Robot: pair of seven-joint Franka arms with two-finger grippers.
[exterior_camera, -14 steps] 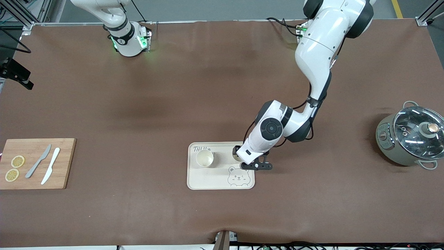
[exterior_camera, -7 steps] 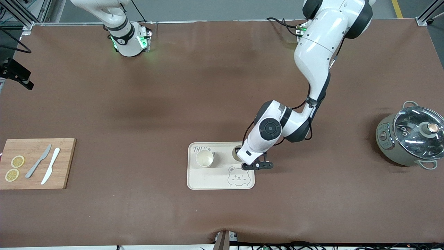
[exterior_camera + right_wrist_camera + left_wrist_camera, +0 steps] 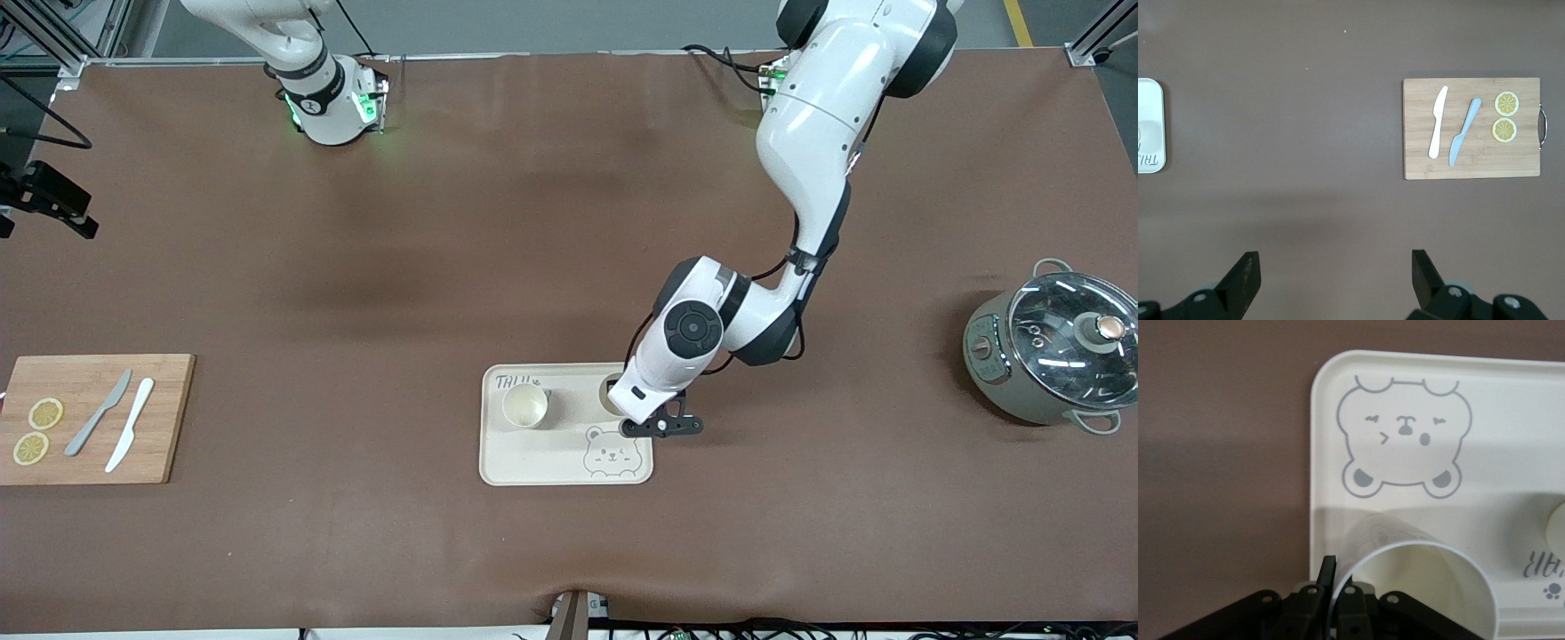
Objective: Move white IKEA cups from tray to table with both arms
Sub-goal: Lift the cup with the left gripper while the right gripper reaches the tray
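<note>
On the cream tray, at its nearest corner, a grey bear face (image 3: 610,455). Farther in on the cream tray (image 3: 533,469), two white IKEA cups, both upright on the tray's farther half. Toward the right arm's end of the tray, the free cup (image 3: 524,406), untouched, beside the lettering. Toward the left arm's end of the tray, the second cup (image 3: 1418,587), caught by the left gripper (image 3: 1338,590): fingers pressed together on the thin wall, one inside the rim and one outside, seen up close from the left wrist. Whether raised off the tray floor yet, impossible to tell. Step in hand, by all signs: the grasp on the first cup, with the lift to follow. Called for next: a straight rise clear of the tray's raised rim, a carry out past the tray's edge, and a level set-down on the table without tipping a cup held by one side only. Well away from the tray toward the right arm's end, a wooden cutting board (image 3: 89,418) with two knives and two lemon slices. Well away toward the left arm's end, a lidded pot (image 3: 1053,347). Waiting over the table, off toward the board from the tray, the right gripper (image 3: 1335,277), fingers spread wide and holding nothing.
</note>
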